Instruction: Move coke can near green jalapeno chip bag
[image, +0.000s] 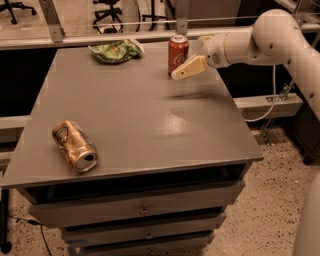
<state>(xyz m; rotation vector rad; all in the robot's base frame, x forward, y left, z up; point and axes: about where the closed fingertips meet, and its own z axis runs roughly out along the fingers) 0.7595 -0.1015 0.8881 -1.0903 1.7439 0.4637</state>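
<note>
The coke can (177, 54) stands upright near the far right of the grey table (135, 115), red with white script and a silver top. The green jalapeno chip bag (116, 51) lies crumpled at the far edge, left of the can, with a gap between them. My gripper (187, 69) comes in from the right on a white arm and sits just right of and in front of the can, its cream fingertips (183, 72) at the can's lower side.
A gold-orange can (75, 146) lies on its side at the near left of the table. Drawers sit below the front edge. A metal rail and office chairs are behind the table. A cable hangs at the right.
</note>
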